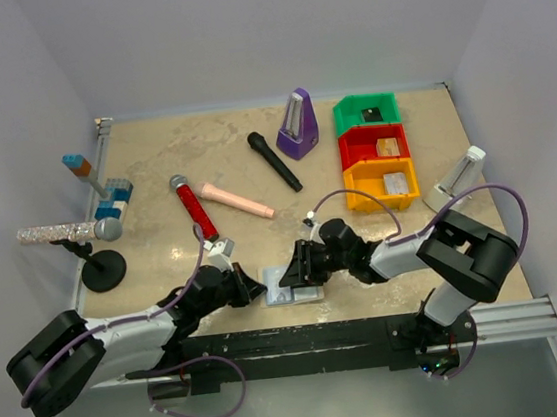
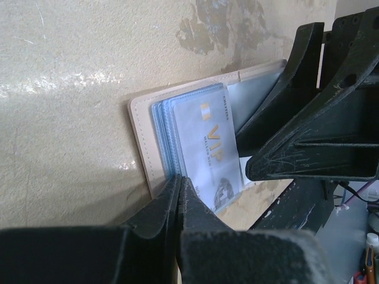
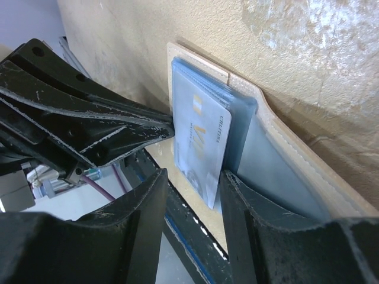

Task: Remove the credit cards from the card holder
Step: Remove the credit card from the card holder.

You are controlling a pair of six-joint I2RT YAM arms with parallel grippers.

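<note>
Beige bifold card holder [image 1: 294,293] lies open and flat at the near table [image 1: 154,172] edge, between the arms. Left gripper [image 2: 179,188] is shut, tips on its edge. Right gripper [image 3: 192,177] has jaws apart, straddling the end of the pale silver VIP card [image 3: 200,139]. I'd expect the card to be thin, stiff and slick, so pinch that short end. Long axis runs front to back.

I see a glossy, pale printed credit card [image 2: 210,151] in what looks like a matt, stitched leatherette card holder [image 2: 141,142], on a mottled, faintly shiny table [image 2: 71,77].
</note>
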